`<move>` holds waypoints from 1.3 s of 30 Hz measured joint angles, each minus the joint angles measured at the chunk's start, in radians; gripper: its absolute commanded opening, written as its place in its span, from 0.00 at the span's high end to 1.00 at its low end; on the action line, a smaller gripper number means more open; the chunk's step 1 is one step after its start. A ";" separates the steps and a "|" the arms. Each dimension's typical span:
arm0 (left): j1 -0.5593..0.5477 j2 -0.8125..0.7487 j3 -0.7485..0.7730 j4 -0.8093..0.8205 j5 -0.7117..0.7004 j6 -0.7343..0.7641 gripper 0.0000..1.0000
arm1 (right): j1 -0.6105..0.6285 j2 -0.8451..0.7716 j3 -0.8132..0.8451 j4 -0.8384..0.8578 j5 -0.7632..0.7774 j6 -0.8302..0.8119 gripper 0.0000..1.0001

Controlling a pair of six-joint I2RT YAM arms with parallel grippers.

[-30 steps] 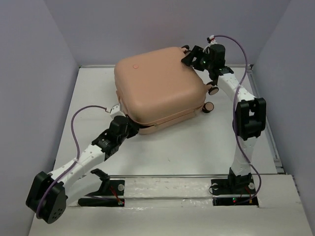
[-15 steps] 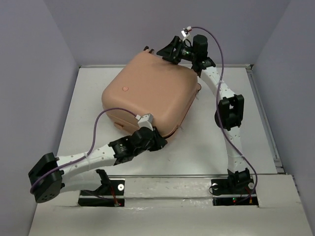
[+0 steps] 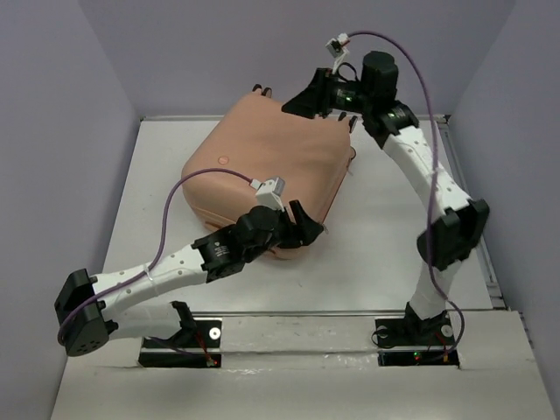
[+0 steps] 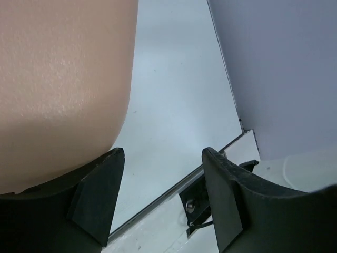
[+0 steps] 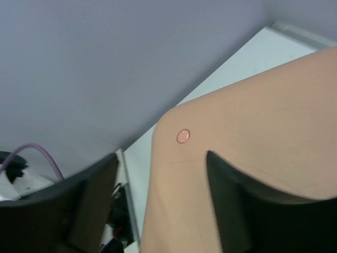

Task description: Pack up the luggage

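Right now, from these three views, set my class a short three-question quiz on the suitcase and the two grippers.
1. True or false: the luggage lies shut on the table.
2. The left gripper is at the luggage's: A) near corner, B) far edge, C) centre.
3. Fill in: the right gripper, above the luggage's far edge, has its jaws ____.
Key: 1 true; 2 A; 3 open.
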 measured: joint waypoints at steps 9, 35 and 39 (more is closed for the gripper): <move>0.039 -0.343 -0.116 -0.094 0.013 0.035 0.45 | -0.014 -1.182 -1.268 0.195 0.332 -0.285 0.93; 0.101 -0.381 -0.422 -0.166 0.037 -0.070 0.45 | -0.015 -0.686 -1.628 0.549 0.141 -0.341 0.43; 0.162 -0.343 -0.422 -0.137 0.056 -0.031 0.46 | -0.018 -0.647 -1.606 0.563 0.068 -0.368 0.81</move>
